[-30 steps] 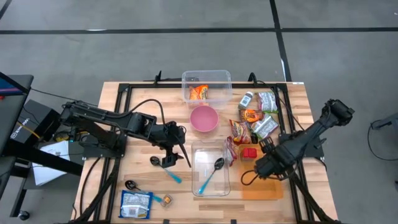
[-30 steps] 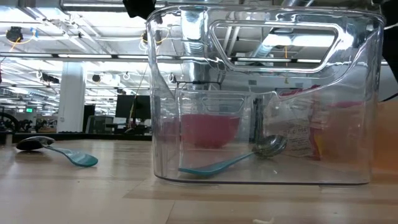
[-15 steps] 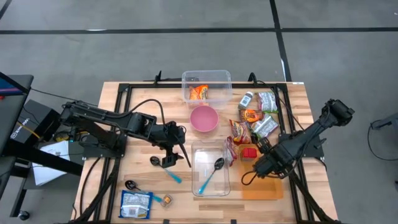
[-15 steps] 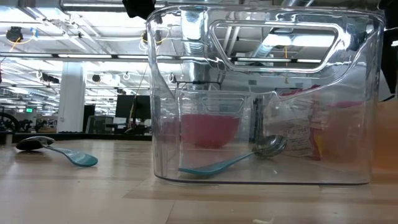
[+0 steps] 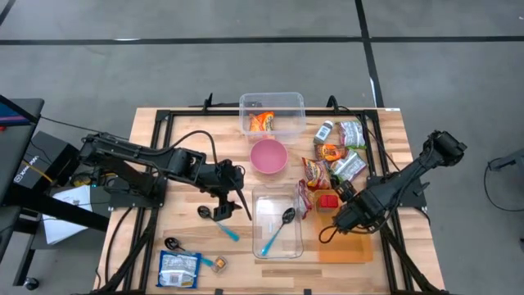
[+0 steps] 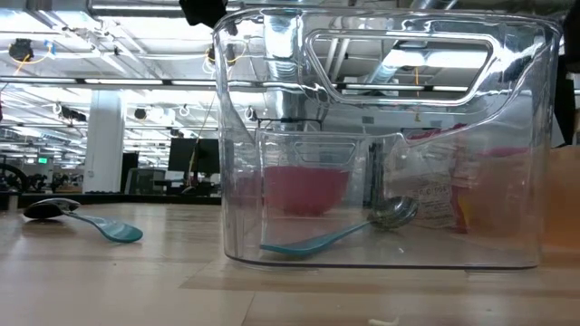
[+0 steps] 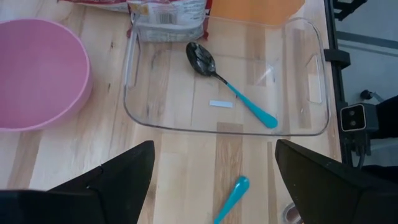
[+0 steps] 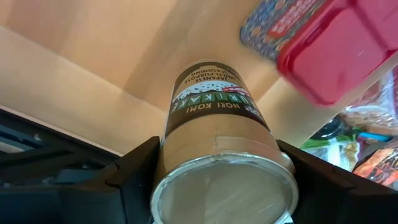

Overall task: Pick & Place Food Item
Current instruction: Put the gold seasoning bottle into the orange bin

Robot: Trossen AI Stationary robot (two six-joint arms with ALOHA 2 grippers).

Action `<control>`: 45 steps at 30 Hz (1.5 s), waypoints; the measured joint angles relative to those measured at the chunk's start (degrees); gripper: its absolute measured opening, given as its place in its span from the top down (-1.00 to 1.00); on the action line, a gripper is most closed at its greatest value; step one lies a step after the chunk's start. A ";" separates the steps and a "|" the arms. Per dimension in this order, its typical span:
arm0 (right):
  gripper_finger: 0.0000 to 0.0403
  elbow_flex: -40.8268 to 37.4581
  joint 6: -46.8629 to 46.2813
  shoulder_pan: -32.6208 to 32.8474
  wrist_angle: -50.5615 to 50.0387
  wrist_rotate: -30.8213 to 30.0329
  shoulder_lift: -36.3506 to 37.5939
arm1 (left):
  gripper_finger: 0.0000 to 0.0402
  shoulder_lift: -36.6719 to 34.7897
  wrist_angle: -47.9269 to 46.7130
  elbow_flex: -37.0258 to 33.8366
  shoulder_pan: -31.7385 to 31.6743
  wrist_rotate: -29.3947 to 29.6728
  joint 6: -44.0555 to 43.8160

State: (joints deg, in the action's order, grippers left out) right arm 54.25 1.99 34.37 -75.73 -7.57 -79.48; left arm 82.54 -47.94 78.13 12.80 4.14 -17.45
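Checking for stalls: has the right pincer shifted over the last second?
Yes, slightly. In the high view the right pincer, closed around the brown jar, has turned a little but stays beside the red box.

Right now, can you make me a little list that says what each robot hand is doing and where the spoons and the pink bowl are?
right gripper: shut on a brown seasoning jar, near the red box
left gripper: open, holding nothing, above the wooden table
clear container: middle of the table, a teal-handled spoon inside it
second teal spoon: on the table beside the container
pink bowl: behind the container, empty
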 joint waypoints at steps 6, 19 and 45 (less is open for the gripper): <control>-0.33 -1.26 1.14 -0.06 -0.01 0.00 0.00 | -0.63 0.01 0.82 0.00 -0.02 0.04 -0.74; -0.33 -1.26 7.11 -3.11 1.53 -0.04 0.00 | -0.63 0.02 0.82 0.00 -0.02 0.13 -0.99; -0.52 -1.22 7.02 -5.66 3.22 -0.25 0.00 | -0.63 0.02 0.84 0.00 -0.02 0.15 -1.25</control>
State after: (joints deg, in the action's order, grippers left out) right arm 53.03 9.01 28.71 -72.51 -7.82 -79.48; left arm 82.56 -47.09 78.13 12.78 4.29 -18.70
